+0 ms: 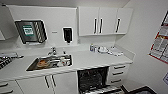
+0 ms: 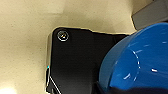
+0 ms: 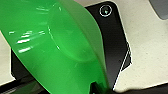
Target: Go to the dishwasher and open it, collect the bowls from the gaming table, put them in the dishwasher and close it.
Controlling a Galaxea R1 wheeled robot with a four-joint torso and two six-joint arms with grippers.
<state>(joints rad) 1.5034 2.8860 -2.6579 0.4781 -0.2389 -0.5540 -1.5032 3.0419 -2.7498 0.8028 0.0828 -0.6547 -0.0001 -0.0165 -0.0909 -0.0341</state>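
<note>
While the dishwasher (image 1: 93,79) sits open under the counter (image 1: 100,60), right of the sink (image 1: 50,63), a blue bowl (image 2: 140,60) fills the left wrist view and a green bowl (image 3: 62,50) the right. They look carried, though I honestly can't tell how either gripper's fingers sit. So opening and collecting seem done (loading and closing are left).

A steel sink (image 1: 50,63) sits in the white table (image 1: 85,60), dishes inside. White cupboards (image 1: 105,20) hang on the far wall, a poster (image 1: 158,46) on the right.
</note>
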